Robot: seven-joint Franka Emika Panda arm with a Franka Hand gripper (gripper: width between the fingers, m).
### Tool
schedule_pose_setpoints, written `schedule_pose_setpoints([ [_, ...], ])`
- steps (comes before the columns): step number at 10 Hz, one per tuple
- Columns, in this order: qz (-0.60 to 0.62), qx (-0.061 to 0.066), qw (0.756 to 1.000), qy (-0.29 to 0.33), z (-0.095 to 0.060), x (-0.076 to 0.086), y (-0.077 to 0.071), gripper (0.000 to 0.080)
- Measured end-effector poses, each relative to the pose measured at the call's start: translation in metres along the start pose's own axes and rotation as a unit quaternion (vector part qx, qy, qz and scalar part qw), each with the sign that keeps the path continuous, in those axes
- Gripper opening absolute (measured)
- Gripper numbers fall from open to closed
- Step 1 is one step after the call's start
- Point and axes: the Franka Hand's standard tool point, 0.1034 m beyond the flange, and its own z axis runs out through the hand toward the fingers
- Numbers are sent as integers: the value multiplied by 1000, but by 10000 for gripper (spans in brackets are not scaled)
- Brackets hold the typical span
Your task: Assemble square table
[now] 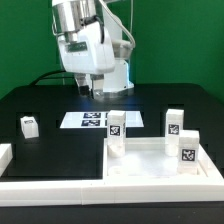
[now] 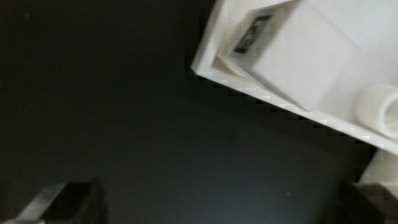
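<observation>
The white square tabletop (image 1: 150,162) lies at the front right of the black table, rim up. Three tagged white legs stand on it: one at its far left corner (image 1: 116,125), one at the far right (image 1: 174,122) and one at the near right (image 1: 187,149). Another leg (image 1: 29,126) lies alone at the exterior view's left. My gripper (image 1: 89,90) hangs open and empty above the table, in front of the marker board. In the wrist view a tabletop corner (image 2: 311,65) with a tag (image 2: 254,35) shows, and my gripper (image 2: 217,205) has only black table between its fingers (image 2: 63,205).
The marker board (image 1: 88,119) lies flat on the table behind my gripper. White border rails run along the front edge (image 1: 100,188) and the left side (image 1: 5,155). The green wall stands behind the arm.
</observation>
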Motion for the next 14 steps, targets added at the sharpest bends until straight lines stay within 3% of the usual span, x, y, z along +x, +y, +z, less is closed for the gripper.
schedule_pose_setpoints([
  [1, -38, 0, 999, 20, 7, 3, -3, 649],
  [5, -188, -6, 982, 20, 9, 4, 0, 649],
  [6, -269, 0, 963, 33, 8, 18, 17, 649],
  [8, -389, -15, 921, 25, 16, 51, 72, 649],
  [9, -426, -23, 904, 18, 22, 61, 88, 649],
  [10, -447, -28, 894, 15, 25, 67, 97, 649],
  [14, -549, -38, 835, 16, 24, 72, 99, 649],
])
